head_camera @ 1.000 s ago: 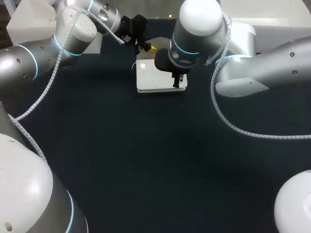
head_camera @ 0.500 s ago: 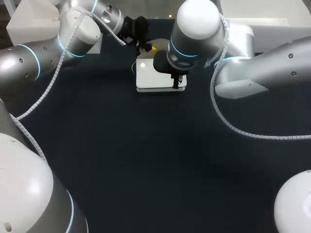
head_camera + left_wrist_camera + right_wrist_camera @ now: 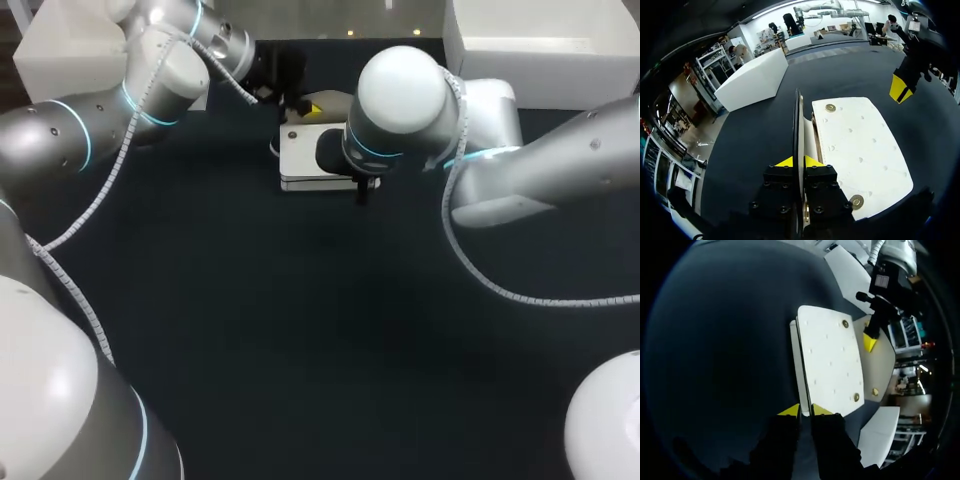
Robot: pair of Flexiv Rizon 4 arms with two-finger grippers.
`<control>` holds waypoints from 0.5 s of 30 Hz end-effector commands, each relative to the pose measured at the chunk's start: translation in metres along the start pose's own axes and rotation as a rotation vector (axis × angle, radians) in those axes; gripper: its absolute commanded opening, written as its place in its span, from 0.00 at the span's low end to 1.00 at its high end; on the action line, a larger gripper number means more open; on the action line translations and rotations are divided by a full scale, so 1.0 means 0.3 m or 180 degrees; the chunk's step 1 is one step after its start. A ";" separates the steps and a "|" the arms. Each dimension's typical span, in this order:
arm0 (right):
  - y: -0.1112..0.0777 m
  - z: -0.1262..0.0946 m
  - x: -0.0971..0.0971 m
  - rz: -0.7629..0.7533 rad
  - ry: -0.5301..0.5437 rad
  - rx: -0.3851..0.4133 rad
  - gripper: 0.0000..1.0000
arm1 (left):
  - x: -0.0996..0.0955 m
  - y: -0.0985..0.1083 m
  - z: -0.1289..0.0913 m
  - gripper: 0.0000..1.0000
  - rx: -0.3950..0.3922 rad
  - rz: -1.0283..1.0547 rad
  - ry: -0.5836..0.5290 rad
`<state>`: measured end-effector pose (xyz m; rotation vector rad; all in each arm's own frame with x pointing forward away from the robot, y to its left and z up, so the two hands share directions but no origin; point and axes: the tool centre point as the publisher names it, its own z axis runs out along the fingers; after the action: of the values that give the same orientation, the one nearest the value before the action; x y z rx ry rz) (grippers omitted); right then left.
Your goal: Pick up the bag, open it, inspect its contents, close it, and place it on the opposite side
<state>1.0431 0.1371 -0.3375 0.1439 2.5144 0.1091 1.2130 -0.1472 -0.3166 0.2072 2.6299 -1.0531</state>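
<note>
The white bag [image 3: 308, 160] lies flat at the far middle of the dark table. Its dimpled panel [image 3: 860, 145] carries two brass snaps. My left gripper [image 3: 799, 162] is shut on the bag's thin flap [image 3: 798, 120], which stands edge-on between its fingers. In the head view the left gripper [image 3: 298, 100] is at the bag's far edge. My right gripper [image 3: 805, 411] is at the bag's [image 3: 830, 360] near edge, its yellow tips a narrow slit apart and nothing pinched. In the head view the right gripper [image 3: 362, 190] points down just off the near edge.
A white box [image 3: 60, 50] stands at the far left and a larger white box [image 3: 540, 45] at the far right. My right arm's big wrist [image 3: 400, 100] hangs over the bag's right part. Dark table [image 3: 300, 330] stretches toward the near side.
My right gripper has barely moved sideways and its fingers have parted a little. The left arm has shifted slightly, still holding the flap.
</note>
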 end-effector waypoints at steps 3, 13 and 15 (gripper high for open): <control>-0.002 0.036 -0.001 -0.0009 -0.0042 -0.0002 0.48 | -0.002 0.018 0.024 0.00 0.0028 0.0051 0.0098; 0.003 0.072 -0.011 -0.0104 -0.0080 0.0087 0.49 | 0.013 0.025 0.051 0.00 0.0019 0.0054 0.0253; 0.004 0.077 -0.012 -0.0111 -0.0080 0.0088 0.47 | 0.015 0.026 0.054 0.00 0.0017 0.0053 0.0266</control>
<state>1.0562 0.1338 -0.3504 0.1072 2.4965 0.0680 1.2060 -0.1511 -0.3300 0.2699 2.6883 -1.0551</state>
